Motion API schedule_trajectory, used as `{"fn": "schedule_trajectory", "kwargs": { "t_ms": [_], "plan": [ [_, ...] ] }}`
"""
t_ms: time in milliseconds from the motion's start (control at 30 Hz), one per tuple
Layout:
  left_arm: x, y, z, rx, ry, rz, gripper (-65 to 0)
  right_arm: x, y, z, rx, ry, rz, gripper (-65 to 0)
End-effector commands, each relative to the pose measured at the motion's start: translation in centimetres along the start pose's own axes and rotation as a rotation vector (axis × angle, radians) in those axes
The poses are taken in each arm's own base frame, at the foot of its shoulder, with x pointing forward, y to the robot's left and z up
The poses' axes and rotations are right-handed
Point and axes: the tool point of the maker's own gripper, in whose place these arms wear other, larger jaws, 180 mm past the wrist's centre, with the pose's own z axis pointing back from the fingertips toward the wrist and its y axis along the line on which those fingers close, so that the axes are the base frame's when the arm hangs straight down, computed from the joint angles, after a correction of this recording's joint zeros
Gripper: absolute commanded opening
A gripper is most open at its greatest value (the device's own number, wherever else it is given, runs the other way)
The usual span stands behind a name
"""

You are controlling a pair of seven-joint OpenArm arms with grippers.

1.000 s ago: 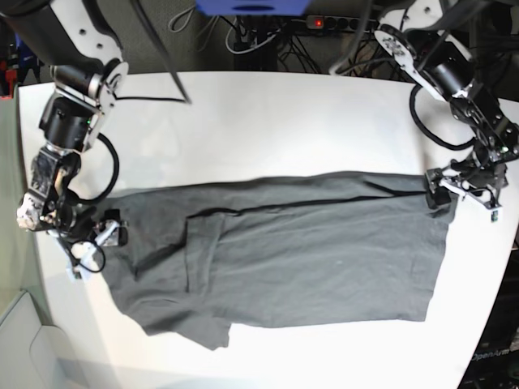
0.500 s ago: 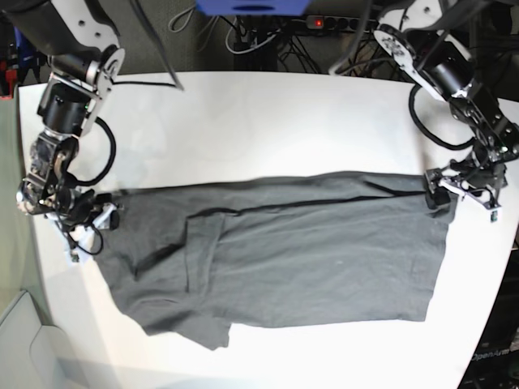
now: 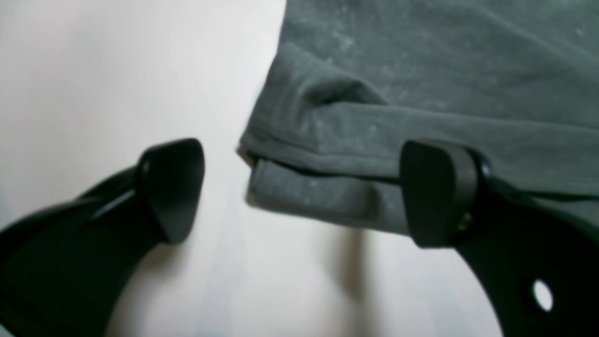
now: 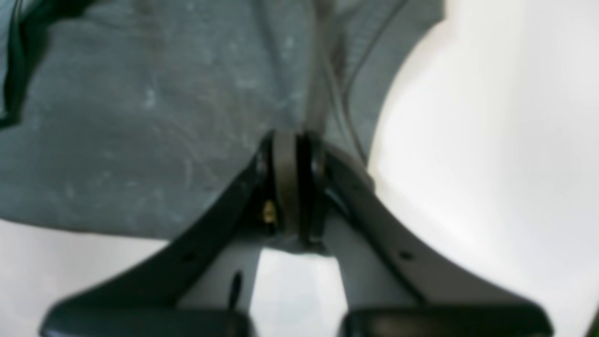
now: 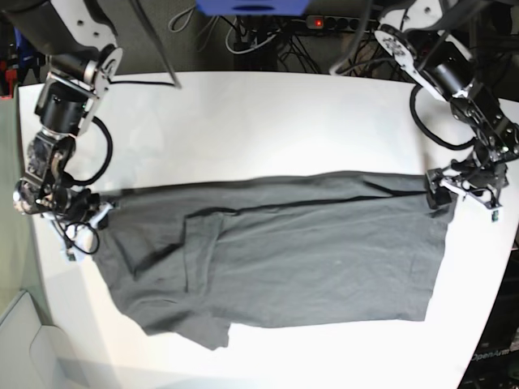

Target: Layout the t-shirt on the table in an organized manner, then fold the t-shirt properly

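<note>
The dark grey t-shirt (image 5: 308, 251) lies spread lengthwise across the white table (image 5: 268, 121), with a folded flap near its left half. My right gripper (image 5: 94, 213) is at the shirt's left edge. In the right wrist view, the right gripper (image 4: 292, 182) is shut on a pinched fold of the t-shirt (image 4: 140, 117). My left gripper (image 5: 461, 193) stands open at the shirt's upper right corner. In the left wrist view, the left gripper (image 3: 304, 192) straddles the hemmed corner of the t-shirt (image 3: 374, 93), one fingertip (image 3: 435, 192) over the cloth, the other on bare table (image 3: 93, 70).
A black cable (image 5: 150, 79) trails over the table's back left. A power strip (image 5: 324, 22) and tangled cables lie behind the far edge. The table's right edge runs close to the left gripper, and its left edge close to the right gripper.
My right gripper has shut on the shirt's left edge and shifted up and left, drawing that edge outward. The left arm has not moved.
</note>
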Motion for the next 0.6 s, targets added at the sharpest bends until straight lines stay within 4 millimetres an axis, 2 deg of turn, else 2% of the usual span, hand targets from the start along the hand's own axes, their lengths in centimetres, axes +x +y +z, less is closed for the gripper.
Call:
{"fn": "schedule_trajectory", "kwargs": {
  "t_ms": [0, 100, 233, 367, 500, 567],
  "plan": [
    [2.5, 0.4, 0.5, 0.006, -0.068, -0.011, 0.0, 2.7, -1.1, 1.0, -0.021, -0.067, 0.011, -63.1],
    [2.4, 0.4, 0.5, 0.006, -0.066, -0.011, 0.0, 2.5, -1.3, 1.2, -0.029, -0.067, 0.017, -63.1],
    [2.4, 0.4, 0.5, 0.006, -0.065, -0.011, 0.0, 2.6, -1.8, 3.2, -0.086, -0.107, 0.070, -63.1],
    [2.4, 0.4, 0.5, 0.006, -0.063, -0.011, 0.0, 3.5, -0.6, 4.8, -0.111, -0.165, 0.117, -63.1],
    [2.4, 0.4, 0.5, 0.006, -0.063, -0.011, 0.0, 3.9, -0.4, 5.0, -0.114, -0.176, 0.129, -62.8],
    [2.3, 0.4, 0.5, 0.006, -0.062, -0.011, 0.0, 4.1, -0.3, 5.0, -0.112, -0.178, 0.131, -59.5]
  ]
}}
